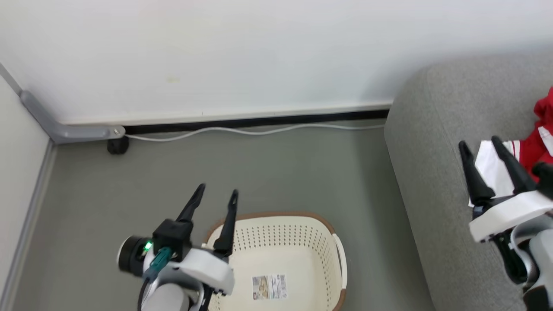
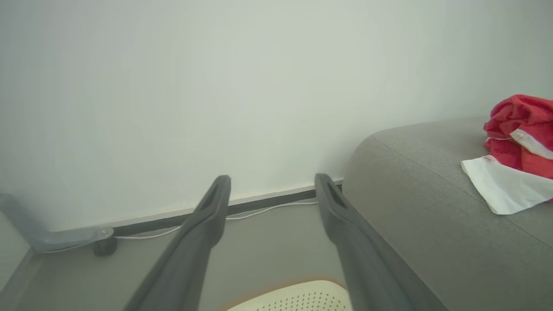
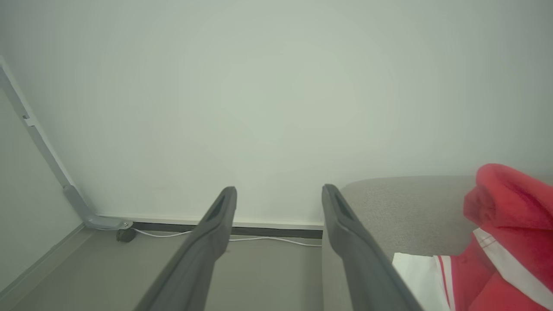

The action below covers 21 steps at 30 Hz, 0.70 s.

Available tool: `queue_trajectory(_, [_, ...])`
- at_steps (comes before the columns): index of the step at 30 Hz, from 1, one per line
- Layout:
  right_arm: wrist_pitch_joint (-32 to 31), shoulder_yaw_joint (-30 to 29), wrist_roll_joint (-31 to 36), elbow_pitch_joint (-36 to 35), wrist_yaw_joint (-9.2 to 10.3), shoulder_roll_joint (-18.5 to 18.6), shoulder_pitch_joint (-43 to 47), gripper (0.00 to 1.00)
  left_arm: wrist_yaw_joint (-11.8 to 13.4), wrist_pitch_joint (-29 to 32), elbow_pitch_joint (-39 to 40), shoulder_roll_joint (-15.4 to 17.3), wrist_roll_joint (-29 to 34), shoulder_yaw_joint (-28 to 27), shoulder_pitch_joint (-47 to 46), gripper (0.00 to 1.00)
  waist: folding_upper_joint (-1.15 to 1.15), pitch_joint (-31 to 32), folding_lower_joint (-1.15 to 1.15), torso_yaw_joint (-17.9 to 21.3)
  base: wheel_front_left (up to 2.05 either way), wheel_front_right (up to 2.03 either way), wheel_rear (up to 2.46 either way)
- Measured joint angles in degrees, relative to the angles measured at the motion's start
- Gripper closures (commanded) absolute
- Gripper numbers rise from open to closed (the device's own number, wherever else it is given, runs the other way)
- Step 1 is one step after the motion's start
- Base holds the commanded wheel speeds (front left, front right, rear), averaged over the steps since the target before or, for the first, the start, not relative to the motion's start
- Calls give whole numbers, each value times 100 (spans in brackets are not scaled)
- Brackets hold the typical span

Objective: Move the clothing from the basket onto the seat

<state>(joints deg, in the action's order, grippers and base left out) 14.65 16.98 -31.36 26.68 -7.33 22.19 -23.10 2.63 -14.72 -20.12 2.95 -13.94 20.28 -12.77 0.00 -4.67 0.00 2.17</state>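
The red and white clothing [image 1: 529, 151] lies bunched on the grey seat [image 1: 432, 172] at the right edge of the head view, and it shows as a heap [image 2: 516, 147] in the left wrist view and at the lower right [image 3: 497, 242] of the right wrist view. The cream basket [image 1: 298, 233] with a brown rim stands on the floor, with only a label sticker on its base. My left gripper [image 1: 216, 193] is open above the basket's left rim. My right gripper [image 1: 479, 144] is open over the seat, just left of the clothing, holding nothing.
A white wall with a dark baseboard [image 1: 259, 123] runs behind. A white cable [image 1: 259, 131] lies along the floor beside it. A grey conduit [image 1: 65, 129] and a small black wheel [image 1: 117, 146] sit in the left corner. Grey floor lies between basket and wall.
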Motion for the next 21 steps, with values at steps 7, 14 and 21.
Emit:
queue_trajectory(7, [0,-187,247,-241,0,-383,460,0,56,1,7,11,136,-782,621,0,0,435,0,-140,0,0,0])
queue_trajectory(14, [0,-374,558,-560,0,-672,982,0,194,1,149,-2,231,-1396,1120,0,0,594,0,-187,0,0,0])
queue_trajectory(21, [0,-654,875,-620,0,-808,1416,0,256,1,370,-26,277,-1748,1467,0,0,601,0,-179,0,0,0])
